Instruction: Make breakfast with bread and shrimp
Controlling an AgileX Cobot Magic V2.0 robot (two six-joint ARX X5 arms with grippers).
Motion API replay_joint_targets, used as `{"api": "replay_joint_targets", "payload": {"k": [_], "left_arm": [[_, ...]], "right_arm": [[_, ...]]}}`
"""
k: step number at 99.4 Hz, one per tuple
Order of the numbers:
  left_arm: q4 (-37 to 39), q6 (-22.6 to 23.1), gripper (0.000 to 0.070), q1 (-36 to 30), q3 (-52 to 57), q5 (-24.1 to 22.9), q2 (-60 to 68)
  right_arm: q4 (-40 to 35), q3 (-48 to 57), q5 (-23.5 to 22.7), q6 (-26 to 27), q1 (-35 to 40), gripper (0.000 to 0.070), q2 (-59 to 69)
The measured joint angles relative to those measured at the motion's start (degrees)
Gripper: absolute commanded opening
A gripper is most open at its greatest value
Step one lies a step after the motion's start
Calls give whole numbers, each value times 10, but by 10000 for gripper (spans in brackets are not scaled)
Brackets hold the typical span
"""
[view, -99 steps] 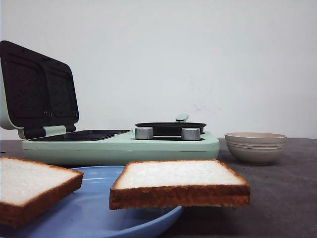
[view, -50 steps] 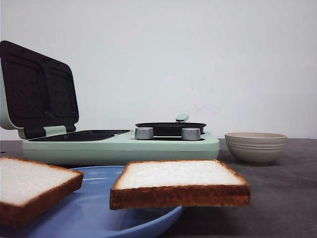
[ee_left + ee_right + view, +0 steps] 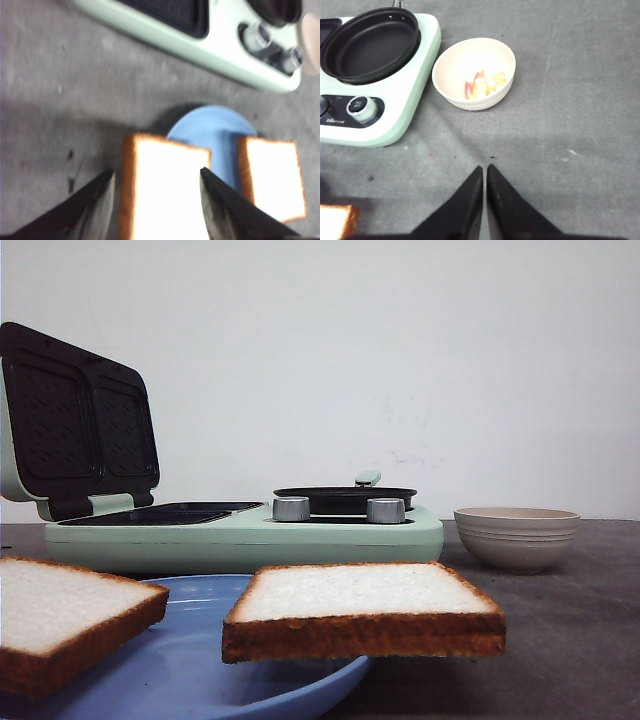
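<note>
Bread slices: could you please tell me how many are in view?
2. One slice overhangs the blue plate on its right; the other slice overhangs its left.

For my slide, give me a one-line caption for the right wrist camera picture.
Shut right gripper above gray table, facing a bowl of shrimp beside the black pan.

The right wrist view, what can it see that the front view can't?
Only the right wrist view shows the shrimp inside the bowl and the right gripper, shut over bare table. Only the front view shows the raised lid and the blue plate under the bread. Both show the green cooker, its black pan, and the bowl.
</note>
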Motion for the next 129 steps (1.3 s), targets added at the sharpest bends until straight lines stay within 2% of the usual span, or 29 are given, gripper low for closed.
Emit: {"api": "replay_joint_targets", "payload": {"k": [17, 25, 50, 107, 122, 129], "left_arm": [[7, -2, 287, -31, -18, 11, 12], [14, -13, 326, -45, -45, 14, 12], [42, -48, 326, -60, -111, 15, 14], [66, -60, 324, -74, -116, 31, 14], [66, -60, 300, -82, -116, 32, 14], [67, -60, 221, -82, -116, 32, 14]], "right_arm": [[0, 0, -2, 0, 0, 3, 0], [0, 0, -2, 0, 0, 3, 0], [0, 0, -4, 0, 0, 3, 0], [0, 0, -6, -1, 0, 3, 0], [0, 0, -6, -2, 0, 3, 0], [0, 0, -7, -2, 0, 3, 0]]}}
